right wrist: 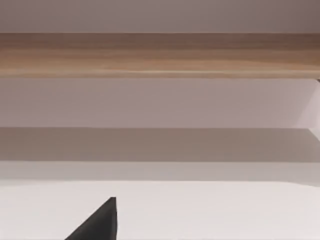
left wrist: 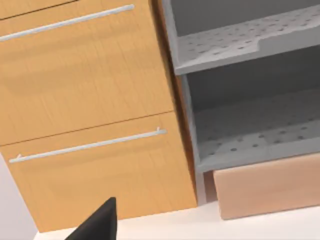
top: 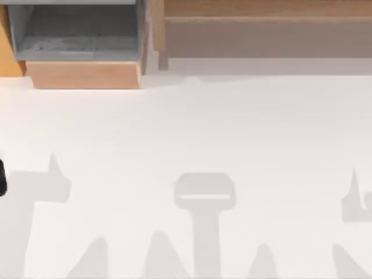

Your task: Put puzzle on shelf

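A: Where's the shelf sitting?
B: Shelf is lying far right on the worktop, long axis running left-right, front edge facing near.
A: Which arm's nearer?
B: Prob the right; its wrist cam is facing the shelf head-on. Left pincer is sitting at the left edge, w/ the grey box beyond.
A: Pincers spread or pressed together?
B: Can't tell, either one. Puzzle: can't place it.

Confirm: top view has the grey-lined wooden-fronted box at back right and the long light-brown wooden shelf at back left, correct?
Not quite: the sides are swapped. In the top view the grey-lined wooden-fronted box sits at the back left of the white table, and the long light-brown wooden shelf runs along the back right.
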`<state>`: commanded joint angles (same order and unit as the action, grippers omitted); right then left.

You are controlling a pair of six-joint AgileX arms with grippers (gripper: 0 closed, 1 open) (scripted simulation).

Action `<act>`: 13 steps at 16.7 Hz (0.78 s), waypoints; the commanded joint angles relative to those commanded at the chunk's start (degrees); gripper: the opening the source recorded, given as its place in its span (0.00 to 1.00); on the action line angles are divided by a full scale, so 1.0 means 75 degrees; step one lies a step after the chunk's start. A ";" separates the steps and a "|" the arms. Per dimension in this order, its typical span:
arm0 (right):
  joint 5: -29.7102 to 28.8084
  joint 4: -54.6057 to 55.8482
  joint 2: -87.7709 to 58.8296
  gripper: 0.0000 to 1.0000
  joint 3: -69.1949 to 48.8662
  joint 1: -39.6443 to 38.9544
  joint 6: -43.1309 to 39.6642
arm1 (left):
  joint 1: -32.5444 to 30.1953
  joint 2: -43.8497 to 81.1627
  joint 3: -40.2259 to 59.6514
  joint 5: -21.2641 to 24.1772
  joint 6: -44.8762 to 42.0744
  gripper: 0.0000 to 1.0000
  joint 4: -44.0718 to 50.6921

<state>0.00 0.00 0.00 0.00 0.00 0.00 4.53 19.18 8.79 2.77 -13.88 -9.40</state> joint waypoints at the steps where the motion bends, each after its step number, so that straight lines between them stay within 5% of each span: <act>1: 0.0000 0.0000 0.0000 1.00 0.0000 0.0000 0.0000 | 0.0121 0.0587 0.0273 0.0106 -0.0416 1.00 -0.0292; 13: 0.0000 0.0000 0.0000 1.00 0.0000 0.0000 0.0000 | 0.1684 0.9405 0.4498 0.1941 -0.6510 1.00 -0.4805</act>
<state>0.00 0.00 0.00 0.00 0.00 0.00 17.16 89.72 42.52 17.33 -62.70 -45.44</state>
